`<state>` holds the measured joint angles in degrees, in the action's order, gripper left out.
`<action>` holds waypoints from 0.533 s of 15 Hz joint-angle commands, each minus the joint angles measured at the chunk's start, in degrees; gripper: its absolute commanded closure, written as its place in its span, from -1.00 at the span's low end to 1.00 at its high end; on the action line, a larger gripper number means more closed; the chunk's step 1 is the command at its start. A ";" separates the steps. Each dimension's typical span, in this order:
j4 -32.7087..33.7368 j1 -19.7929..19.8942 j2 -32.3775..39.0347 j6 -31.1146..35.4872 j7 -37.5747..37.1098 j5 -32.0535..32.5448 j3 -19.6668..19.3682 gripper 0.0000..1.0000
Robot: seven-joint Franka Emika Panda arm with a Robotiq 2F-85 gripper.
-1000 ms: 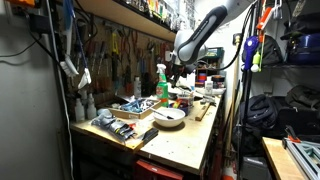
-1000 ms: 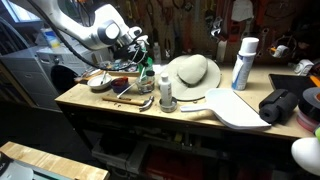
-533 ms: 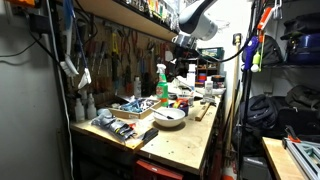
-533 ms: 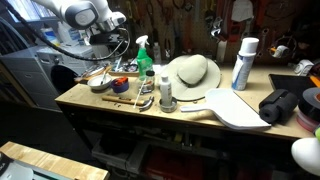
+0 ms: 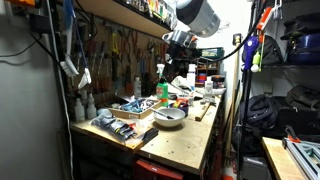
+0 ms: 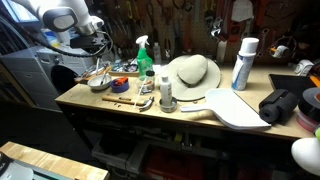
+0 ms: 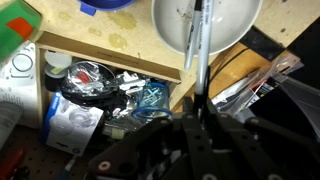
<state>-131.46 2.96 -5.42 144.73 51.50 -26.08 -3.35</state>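
Observation:
My gripper (image 7: 196, 122) is shut on a thin grey utensil (image 7: 199, 55) that points down toward a white bowl (image 7: 205, 20) on the wooden bench (image 7: 110, 45). In both exterior views the gripper (image 5: 173, 63) (image 6: 96, 42) hangs raised above the cluttered end of the bench, over the bowl (image 6: 98, 82). A green spray bottle (image 5: 162, 82) (image 6: 144, 55) stands close beside it. The utensil is hard to make out in the first exterior view.
A straw hat (image 6: 192, 72), a white spray can (image 6: 243, 62), a white cutting board (image 6: 240, 108) and a black foam roll (image 6: 283, 104) sit along the bench. Tools hang on the back wall (image 5: 120, 45). Bags and clutter (image 7: 95, 90) lie below the bench edge.
The arm has risen and swung away from the bench surface toward the bench's end; the gripper now hangs higher above the bowl than one second ago.

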 commanded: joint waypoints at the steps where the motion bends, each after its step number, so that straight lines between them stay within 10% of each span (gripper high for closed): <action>1: -3.43 -3.34 1.28 8.20 3.41 0.21 1.10 0.94; 7: -5.43 -5.28 4.80 14.13 1.09 2.80 3.52 0.94; 8: -5.53 -5.15 5.45 14.17 0.24 3.65 3.72 0.27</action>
<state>-135.57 -2.13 -1.07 157.48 53.50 -25.12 -0.10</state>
